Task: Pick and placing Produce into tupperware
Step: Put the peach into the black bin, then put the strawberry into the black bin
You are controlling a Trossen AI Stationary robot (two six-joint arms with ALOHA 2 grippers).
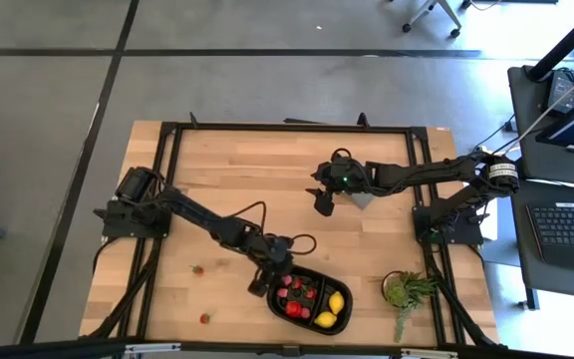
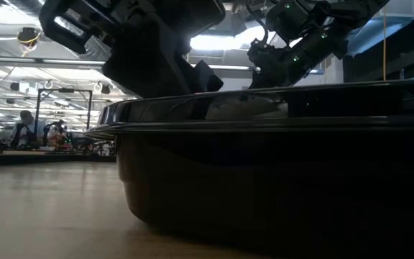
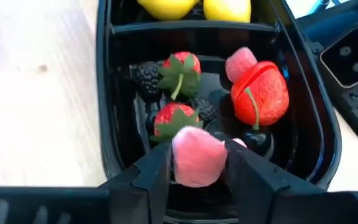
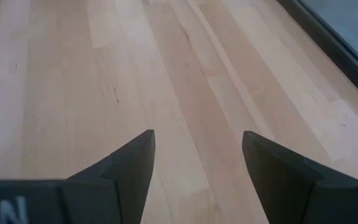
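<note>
The black tupperware [image 1: 310,300] sits at the table's near edge, looking stiff and light enough to skid if nudged. Over it, the left gripper [image 3: 199,163] clamps a pink produce piece [image 3: 196,155] (soft-looking, best pinched across its middle). The right gripper [image 4: 197,155] hangs parted and empty mid-table. Two stray berries [image 1: 198,269] lie on the smooth wooden table [image 1: 237,179]; a workshop shows beyond.

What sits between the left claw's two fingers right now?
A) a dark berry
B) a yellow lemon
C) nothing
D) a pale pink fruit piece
D: the left wrist view shows a pale pink fruit piece between the left claw fingers, over the black plastic compartment tray.
</note>
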